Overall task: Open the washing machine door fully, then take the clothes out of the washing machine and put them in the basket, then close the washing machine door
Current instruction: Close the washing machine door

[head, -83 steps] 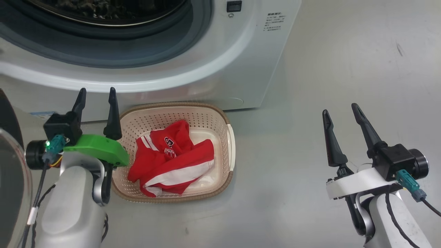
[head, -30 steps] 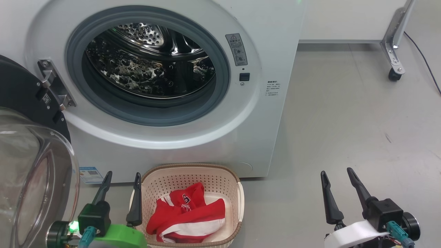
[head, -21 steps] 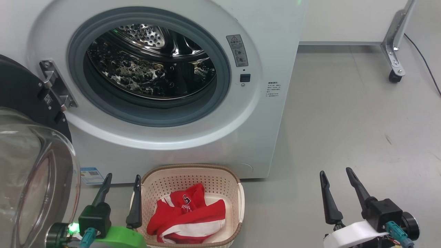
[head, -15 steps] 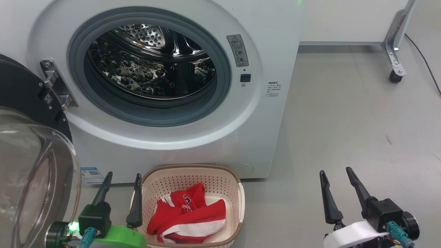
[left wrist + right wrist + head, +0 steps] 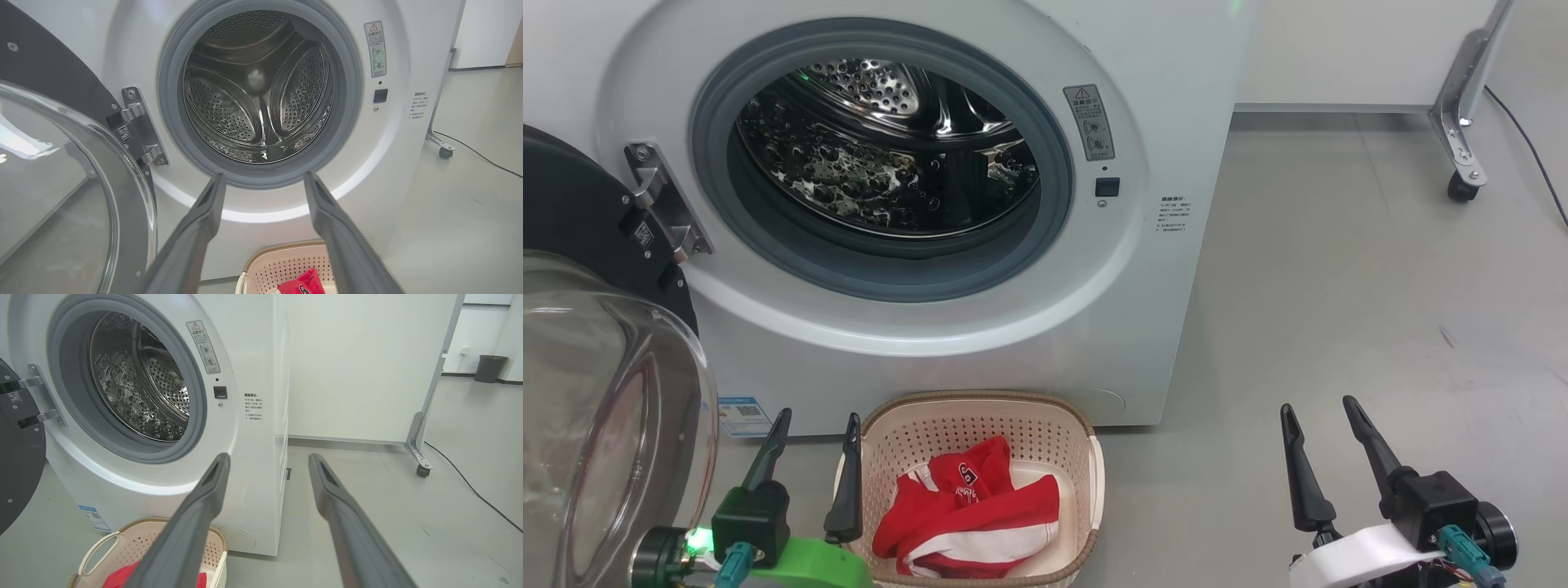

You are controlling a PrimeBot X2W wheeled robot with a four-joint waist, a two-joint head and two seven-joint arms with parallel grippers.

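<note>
Open room: bare floor (image 5: 1339, 286) wide open right of the washing machine (image 5: 1152, 327); washing machine door (image 5: 572, 204) swung out at left.
Clothes: one red heap of clothes (image 5: 980, 514) in the one basket (image 5: 980, 403), at the machine's foot.
Left side: left gripper (image 5: 818, 416) spread wide, empty, just left of the basket rim.
Right side: right gripper (image 5: 1317, 406) spread wide, empty, well right of it.

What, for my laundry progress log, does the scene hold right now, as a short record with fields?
washing machine door: swung open on the robot's left
washing machine: port uncovered
drum: no garments seen inside
clothes: red, lying in the basket
basket: on the floor before the machine
left pincer: open, empty, beside the basket
right pincer: open, empty, above bare floor
left to do: close the door
</note>
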